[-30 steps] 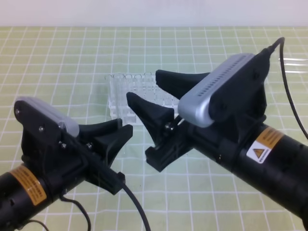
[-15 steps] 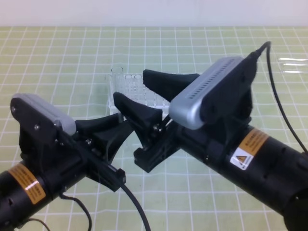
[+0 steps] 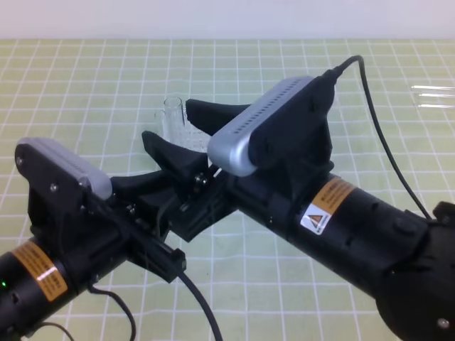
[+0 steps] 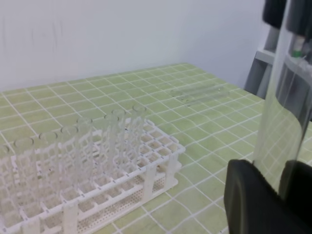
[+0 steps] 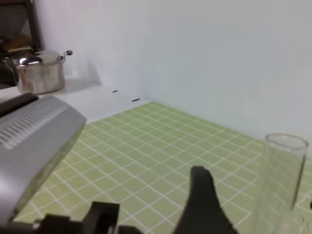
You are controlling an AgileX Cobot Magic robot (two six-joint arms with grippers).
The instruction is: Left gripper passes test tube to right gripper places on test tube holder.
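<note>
Clear test tube (image 4: 282, 97) stands upright, apparently just beside the white test tube holder (image 4: 161, 161).

In the high view the two arms meet at the middle of the table (image 3: 85, 78). The left gripper (image 3: 160, 188) comes in from seven o'clock, the right gripper (image 3: 181, 128) from four o'clock, crossing over to lie just above and behind it. A test tube (image 3: 173, 117) stands upright between the right gripper's two fingers, its mouth uppermost. The test tube holder (image 4: 92, 170) sits on the table behind the grippers, toward twelve o'clock, mostly hidden by them, with several tubes (image 4: 122, 141) standing in its holes. Three loose tubes (image 3: 432, 97) lie side by side on the table at two o'clock, well apart from the rest.
</note>
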